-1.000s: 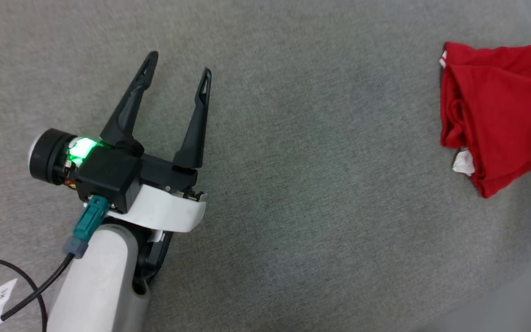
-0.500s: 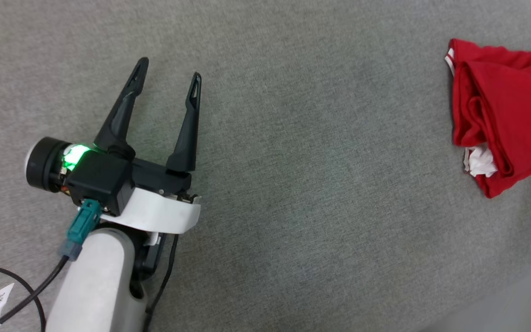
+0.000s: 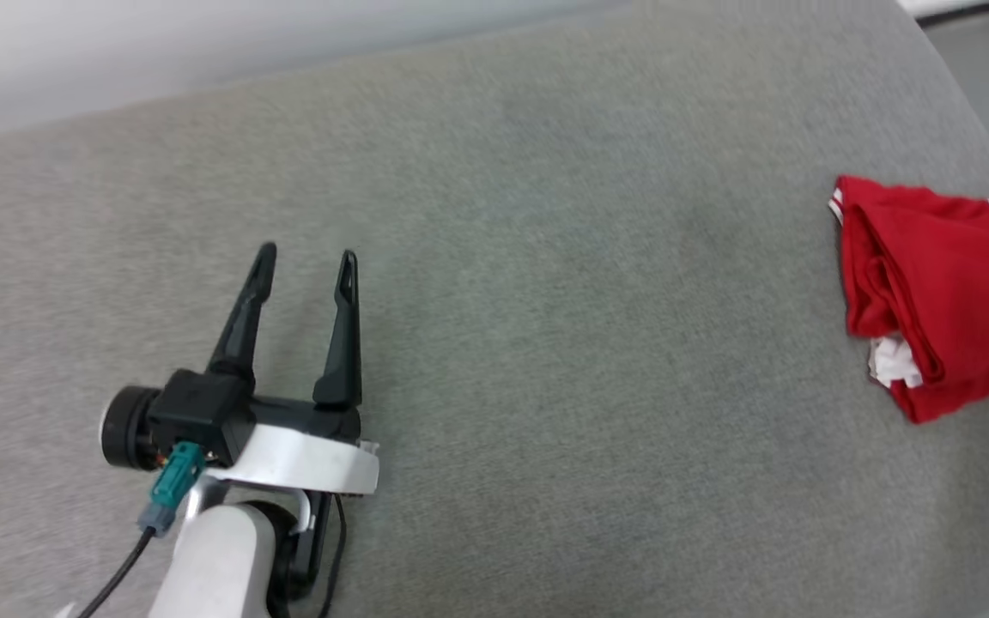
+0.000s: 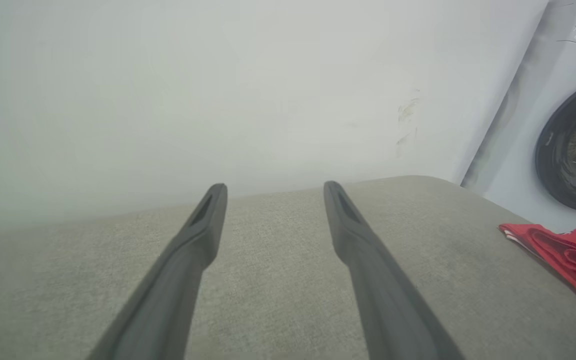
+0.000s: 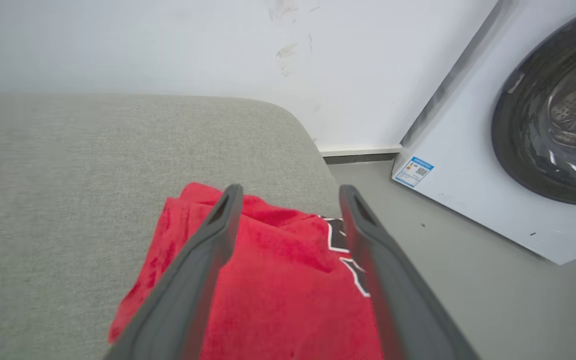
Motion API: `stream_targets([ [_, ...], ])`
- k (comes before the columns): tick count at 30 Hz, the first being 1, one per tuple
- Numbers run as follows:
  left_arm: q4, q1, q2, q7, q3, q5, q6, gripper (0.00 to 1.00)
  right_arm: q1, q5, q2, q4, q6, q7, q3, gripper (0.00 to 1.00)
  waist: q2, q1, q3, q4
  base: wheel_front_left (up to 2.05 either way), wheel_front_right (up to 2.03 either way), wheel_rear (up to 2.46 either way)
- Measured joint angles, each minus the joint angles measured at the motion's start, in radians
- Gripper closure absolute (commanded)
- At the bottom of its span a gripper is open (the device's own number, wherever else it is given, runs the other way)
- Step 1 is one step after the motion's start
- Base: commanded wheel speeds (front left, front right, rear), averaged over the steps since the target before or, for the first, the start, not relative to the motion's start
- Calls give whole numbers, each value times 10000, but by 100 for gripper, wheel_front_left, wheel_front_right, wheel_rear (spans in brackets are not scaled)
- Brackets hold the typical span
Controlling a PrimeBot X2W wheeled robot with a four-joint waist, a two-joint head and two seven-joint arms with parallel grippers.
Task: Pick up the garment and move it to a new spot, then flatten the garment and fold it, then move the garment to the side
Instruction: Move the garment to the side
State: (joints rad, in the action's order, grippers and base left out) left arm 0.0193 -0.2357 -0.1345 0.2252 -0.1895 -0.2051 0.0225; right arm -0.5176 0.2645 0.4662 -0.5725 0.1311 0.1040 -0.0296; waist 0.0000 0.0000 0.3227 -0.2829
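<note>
Folded red jersey shirt (image 3: 932, 283) lies aside at grey fabric tabletop (image 3: 546, 257) edge, hence L gripper (image 3: 306, 253) & R gripper (image 5: 290, 189) jaws wide, empty.

Ahead and rightward of the left gripper (image 3: 306, 253) the flat grey fabric surface (image 3: 546, 300) lies open up to the bunched red cloth garment (image 3: 932, 283); a plain white wall (image 4: 218, 75) closes it ahead; beyond the right gripper (image 5: 290, 190), off the surface's edge, stands a white washing machine (image 5: 468, 165).
</note>
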Motion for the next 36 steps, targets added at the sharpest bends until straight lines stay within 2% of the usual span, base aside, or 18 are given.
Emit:
stream_targets([
  [12,-993,592,199,249,245,-418,205,0,2732,-217,-1841,3816,0,-752,-408,0,0,0,-1317,1547,0,0,0],
  [20,-1404,941,75,336,650,-545,303,0,4120,-571,-2922,5952,0,-1022,-339,0,0,-1,-1925,2381,0,0,0],
  [27,-1799,1487,-117,349,709,-543,140,0,5547,-848,-3473,7118,0,-1390,-353,0,0,-1,-2575,2650,0,0,0],
  [36,-2169,1977,-71,349,454,-527,21,0,6481,-917,-3718,7555,0,-1724,-481,0,0,-1,-3250,2648,0,0,0],
])
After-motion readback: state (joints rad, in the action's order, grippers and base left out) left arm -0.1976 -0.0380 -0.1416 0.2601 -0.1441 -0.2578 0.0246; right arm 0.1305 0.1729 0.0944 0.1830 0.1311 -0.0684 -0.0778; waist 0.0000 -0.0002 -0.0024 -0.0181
